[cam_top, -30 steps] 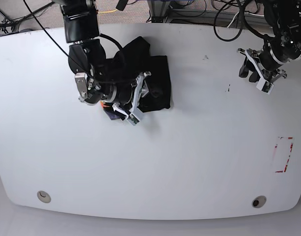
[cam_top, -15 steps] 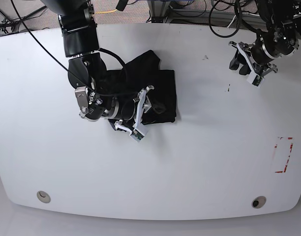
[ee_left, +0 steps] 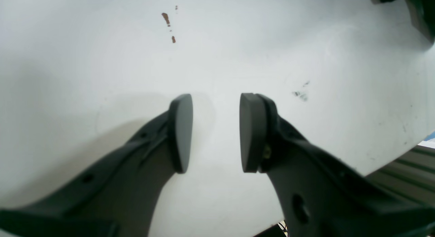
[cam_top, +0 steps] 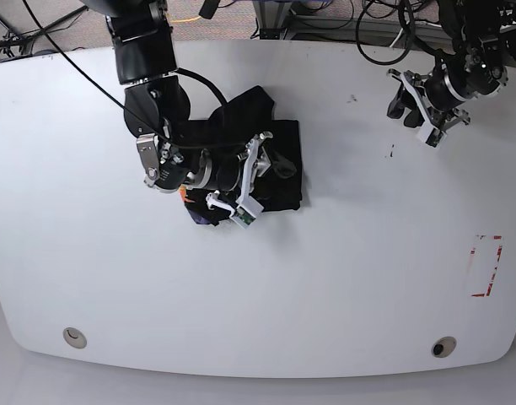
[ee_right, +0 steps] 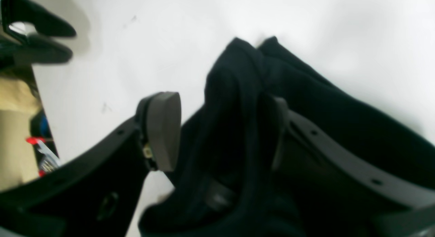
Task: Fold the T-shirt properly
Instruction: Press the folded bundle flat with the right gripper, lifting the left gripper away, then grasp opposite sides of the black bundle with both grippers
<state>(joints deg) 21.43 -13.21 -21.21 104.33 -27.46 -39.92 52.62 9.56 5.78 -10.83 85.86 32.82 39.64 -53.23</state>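
Because the right gripper's (ee_right: 217, 135) fingers stand apart above a bunched fold of the T-shirt (cam_top: 258, 156), lying at eleven o'clock on the desk (cam_top: 325, 287), closing now would grip no cloth, while the left gripper (ee_left: 215, 131), fingers apart, holds nothing.

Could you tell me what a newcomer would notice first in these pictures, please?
First, the black T-shirt, bunched in a heap left of centre on the white table, stands out sharply. The right gripper sits right over it, open, with nothing between its pads. Far off at the upper right, the left gripper is open over bare table, holding nothing.
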